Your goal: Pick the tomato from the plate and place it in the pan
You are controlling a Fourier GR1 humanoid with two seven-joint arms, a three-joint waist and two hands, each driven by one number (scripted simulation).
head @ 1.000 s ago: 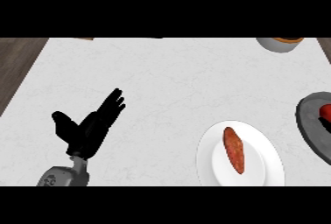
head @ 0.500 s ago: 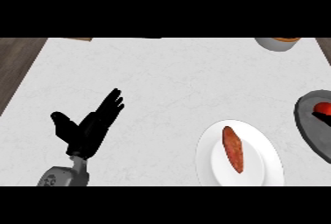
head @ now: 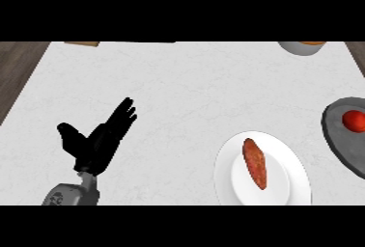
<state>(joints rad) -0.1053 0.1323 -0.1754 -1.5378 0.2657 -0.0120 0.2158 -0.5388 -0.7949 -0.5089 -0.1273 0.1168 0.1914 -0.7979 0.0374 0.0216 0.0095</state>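
A round red tomato (head: 354, 120) lies inside the dark grey pan (head: 339, 144), which is cut off by the view's right edge. The white plate (head: 288, 185) sits just left of the pan, near the front, and holds only a long reddish-orange vegetable (head: 255, 163). My left hand (head: 96, 142) rests open at the lower left, fingers straight and pointing up and to the right, far from plate and pan and holding nothing. My right hand does not show.
A grey bowl (head: 303, 47) with something orange in it stands at the far right corner of the white counter. A brown object (head: 82, 43) peeks in at the far left edge. Dark wood (head: 18, 72) borders the counter on the left.
A dark shape beside the tomato at the right edge has left the view. The tomato stays in the pan. My left hand has not moved.
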